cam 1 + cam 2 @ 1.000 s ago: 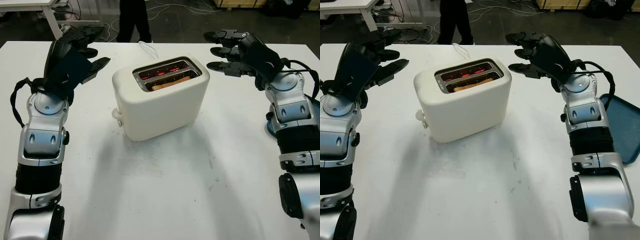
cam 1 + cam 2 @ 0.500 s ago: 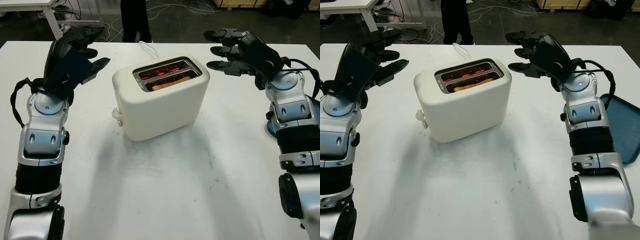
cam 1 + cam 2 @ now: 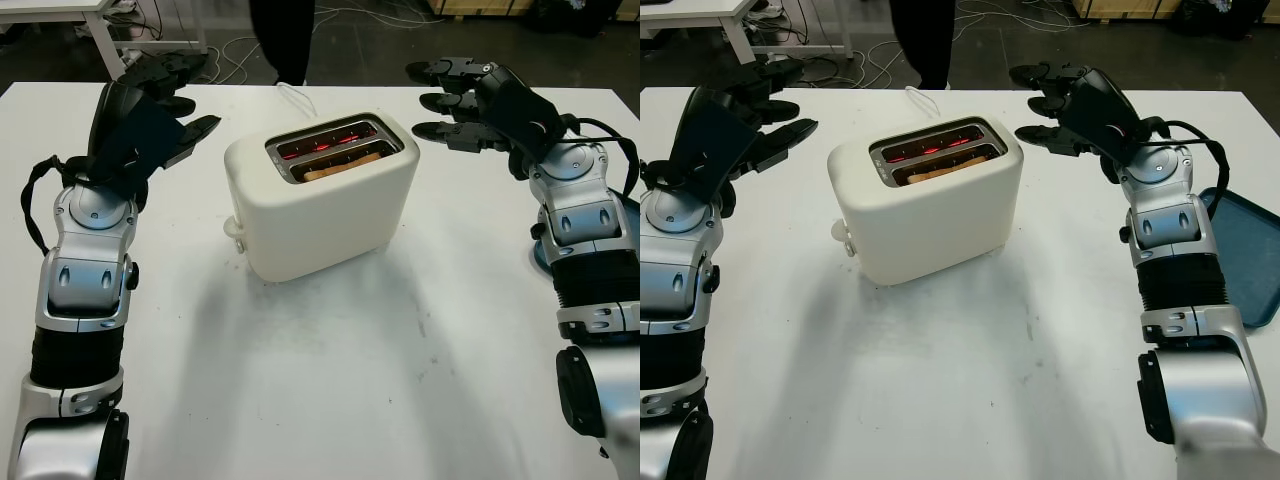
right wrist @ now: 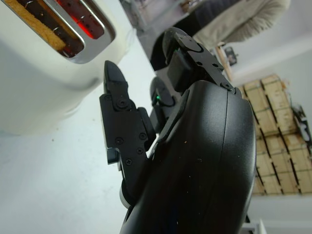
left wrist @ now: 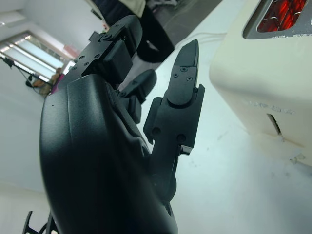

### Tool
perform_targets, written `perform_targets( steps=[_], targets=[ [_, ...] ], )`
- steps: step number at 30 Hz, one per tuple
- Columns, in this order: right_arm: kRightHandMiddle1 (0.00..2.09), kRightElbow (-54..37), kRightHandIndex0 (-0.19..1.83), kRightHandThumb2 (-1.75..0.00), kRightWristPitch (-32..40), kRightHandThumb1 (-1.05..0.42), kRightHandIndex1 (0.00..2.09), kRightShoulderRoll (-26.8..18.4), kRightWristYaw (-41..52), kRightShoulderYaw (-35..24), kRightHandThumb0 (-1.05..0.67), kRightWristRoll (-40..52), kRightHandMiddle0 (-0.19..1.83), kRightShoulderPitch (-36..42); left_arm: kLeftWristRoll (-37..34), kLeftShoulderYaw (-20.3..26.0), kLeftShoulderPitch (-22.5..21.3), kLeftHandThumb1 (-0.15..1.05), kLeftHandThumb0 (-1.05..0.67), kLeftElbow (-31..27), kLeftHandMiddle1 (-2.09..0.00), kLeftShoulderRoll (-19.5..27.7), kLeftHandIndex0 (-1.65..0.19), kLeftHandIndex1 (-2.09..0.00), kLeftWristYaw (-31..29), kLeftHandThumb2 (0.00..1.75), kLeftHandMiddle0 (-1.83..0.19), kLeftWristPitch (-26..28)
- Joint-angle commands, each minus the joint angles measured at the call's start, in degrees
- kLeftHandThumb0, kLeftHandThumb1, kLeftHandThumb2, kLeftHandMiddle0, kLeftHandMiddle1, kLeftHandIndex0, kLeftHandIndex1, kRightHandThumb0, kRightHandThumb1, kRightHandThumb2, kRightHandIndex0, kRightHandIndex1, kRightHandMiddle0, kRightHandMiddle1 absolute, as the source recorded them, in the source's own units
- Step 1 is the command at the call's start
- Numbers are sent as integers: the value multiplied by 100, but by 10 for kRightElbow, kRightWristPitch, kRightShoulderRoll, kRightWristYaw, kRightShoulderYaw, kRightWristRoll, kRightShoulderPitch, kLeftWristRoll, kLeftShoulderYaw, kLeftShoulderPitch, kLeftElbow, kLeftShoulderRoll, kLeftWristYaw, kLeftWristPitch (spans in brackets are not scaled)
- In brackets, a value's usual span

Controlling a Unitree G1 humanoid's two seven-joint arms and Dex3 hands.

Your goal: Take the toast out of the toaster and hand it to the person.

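Toast (image 3: 342, 165) sits in the front slot of your cream toaster (image 3: 325, 195) at frame center — the rear slot glows red. Left hand (image 3: 150, 110) upper left and right hand (image 3: 475, 100) upper right hover released, holding nothing. Right eye view adds a blue tray (image 3: 1250, 255) at the right edge — a person's legs (image 3: 285, 35) stand beyond the table.

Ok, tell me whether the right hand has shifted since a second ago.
No. The right hand hovers open beside the toaster, at the same gap from the toaster's upper right corner as before.

Dark floor (image 3: 380, 40) beyond the white table (image 3: 330, 380), cables (image 3: 225, 60) trailing across it, white desk (image 3: 60, 10) far left, wooden pallets (image 4: 273, 122) stacked behind.
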Motion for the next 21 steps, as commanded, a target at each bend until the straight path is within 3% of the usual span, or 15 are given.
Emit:
perform_targets(
  steps=[1, 21],
  targets=[
    [0, -13, 45, -10, 10, -92, 0, 3, -3, 1, -13, 4, 47, 6, 6, 0, -3, 92, -26, -4, -77, 5, -57, -5, -1, 16, -30, 0],
    [1, -8, 47, -8, -2, -92, 2, 1, -2, 3, -15, 1, 48, 5, 6, 0, -2, 92, -27, -2, -79, 4, -57, -5, 0, 16, -29, -3]
  ],
)
